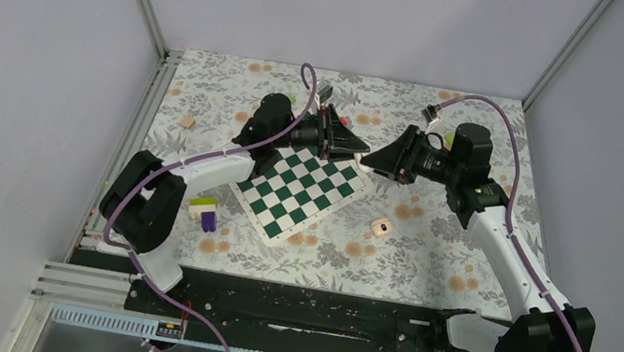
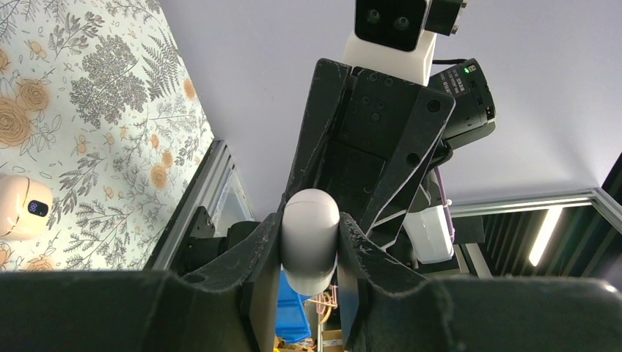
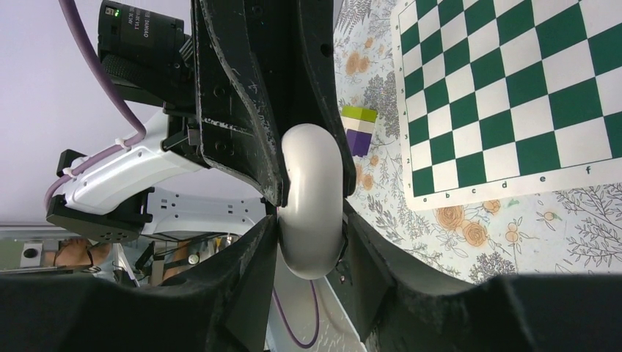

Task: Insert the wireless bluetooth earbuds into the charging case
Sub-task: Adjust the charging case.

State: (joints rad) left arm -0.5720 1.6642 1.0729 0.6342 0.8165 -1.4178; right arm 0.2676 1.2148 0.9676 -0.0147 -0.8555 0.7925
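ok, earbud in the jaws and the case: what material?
Earbud: probably hard white plastic, smooth satin finish, going by soft highlights on its rounded shell. Charging case: likely beige plastic, matte-looking, with even tone and no sharp glare.

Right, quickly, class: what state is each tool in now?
Left tool: closed on the white earbud.
Right tool: fingers flank the same earbud; grip cannot be told.

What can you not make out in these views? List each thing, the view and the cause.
- Right wrist view: the fingers cover the sides of the earbud, so whether the right gripper presses it is unclear.
- Top view: the earbud is hidden where the left gripper and right gripper meet.
- Left wrist view: the charging case is cut off by the left edge.
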